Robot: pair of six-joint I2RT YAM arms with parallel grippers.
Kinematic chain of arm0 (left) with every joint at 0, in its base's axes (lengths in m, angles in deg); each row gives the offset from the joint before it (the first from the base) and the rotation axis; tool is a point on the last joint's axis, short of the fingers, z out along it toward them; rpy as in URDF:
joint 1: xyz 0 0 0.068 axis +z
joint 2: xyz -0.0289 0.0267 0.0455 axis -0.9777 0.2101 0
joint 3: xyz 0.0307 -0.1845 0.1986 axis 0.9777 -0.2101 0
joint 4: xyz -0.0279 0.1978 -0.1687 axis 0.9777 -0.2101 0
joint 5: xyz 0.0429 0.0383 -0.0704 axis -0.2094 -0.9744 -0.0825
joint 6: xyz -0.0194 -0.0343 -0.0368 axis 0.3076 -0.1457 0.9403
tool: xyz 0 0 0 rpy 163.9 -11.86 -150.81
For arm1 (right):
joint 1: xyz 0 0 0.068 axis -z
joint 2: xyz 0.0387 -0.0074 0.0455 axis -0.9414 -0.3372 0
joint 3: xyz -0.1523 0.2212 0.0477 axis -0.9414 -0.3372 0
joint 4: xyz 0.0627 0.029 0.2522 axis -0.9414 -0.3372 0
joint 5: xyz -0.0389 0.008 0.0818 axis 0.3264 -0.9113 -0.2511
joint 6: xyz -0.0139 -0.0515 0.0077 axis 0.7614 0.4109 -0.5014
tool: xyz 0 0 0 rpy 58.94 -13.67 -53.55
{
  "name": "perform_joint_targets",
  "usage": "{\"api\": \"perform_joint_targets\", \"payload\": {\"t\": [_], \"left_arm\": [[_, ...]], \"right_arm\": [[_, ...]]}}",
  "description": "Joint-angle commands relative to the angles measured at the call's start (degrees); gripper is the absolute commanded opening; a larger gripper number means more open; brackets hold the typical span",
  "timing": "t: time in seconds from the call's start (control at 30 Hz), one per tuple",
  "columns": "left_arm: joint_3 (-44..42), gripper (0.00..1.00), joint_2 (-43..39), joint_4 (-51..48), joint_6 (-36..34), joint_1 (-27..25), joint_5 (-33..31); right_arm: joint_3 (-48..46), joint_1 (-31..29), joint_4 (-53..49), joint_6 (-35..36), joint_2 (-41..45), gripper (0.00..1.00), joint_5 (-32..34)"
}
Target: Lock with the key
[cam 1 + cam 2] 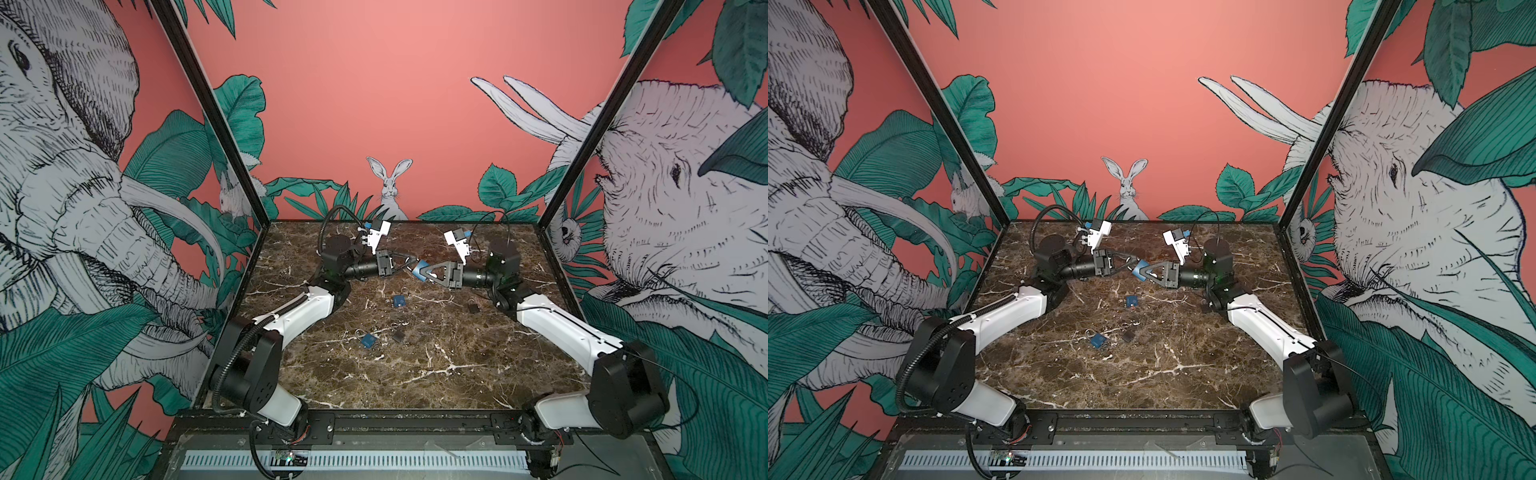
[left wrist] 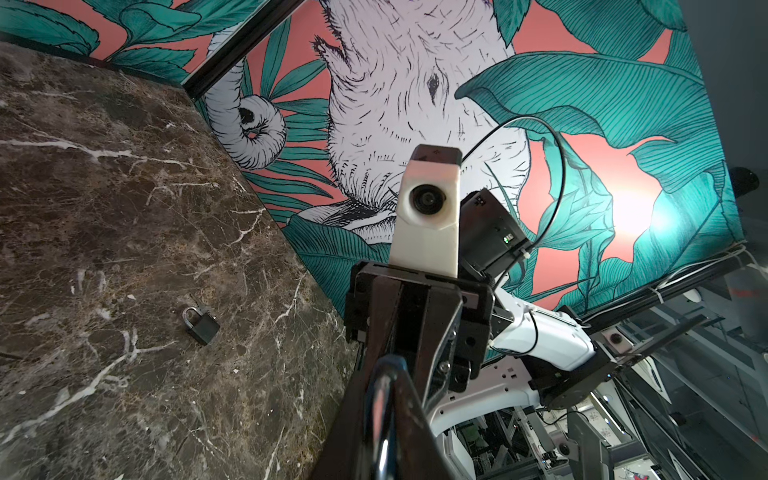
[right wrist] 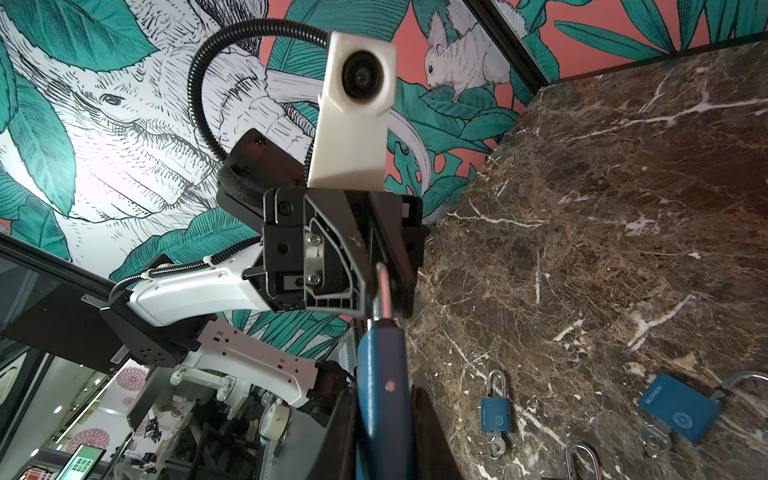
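While left gripper (image 1: 410,262) jaws pinch the shackle (image 3: 383,291) and right gripper (image 1: 419,274) jaws clamp the blue padlock (image 3: 382,395) mid-frame, pressing the shackle home seems next.

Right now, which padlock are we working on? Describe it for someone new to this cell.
Above the far middle of the marble table, both arms' jaws meet. Pinched between them is a blue padlock. It alone hangs in the air; four other padlocks, two blue, two dark, lie on the marble.

Dark brown marble tabletop (image 1: 415,374) — coral walls (image 1: 374,104), jungle mural: elephants (image 1: 62,187), rabbit (image 1: 390,183), green leaves (image 1: 174,153).
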Motion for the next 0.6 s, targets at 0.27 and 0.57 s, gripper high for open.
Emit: {"api": "perform_joint_targets", "payload": {"t": [0.27, 0.57], "left_arm": [[-0.6, 0.14, -0.8, -2.4, -0.3, -0.2, 0.8], [-0.2, 0.08, -0.8, -4.4, -1.6, -0.2, 1.6]], "right_arm": [[2.8, -0.3, 6.3, 0.6, -0.5, 0.00, 1.2], [2.8, -0.3, 7.8, -0.7, -0.9, 0.00, 1.1]]}}
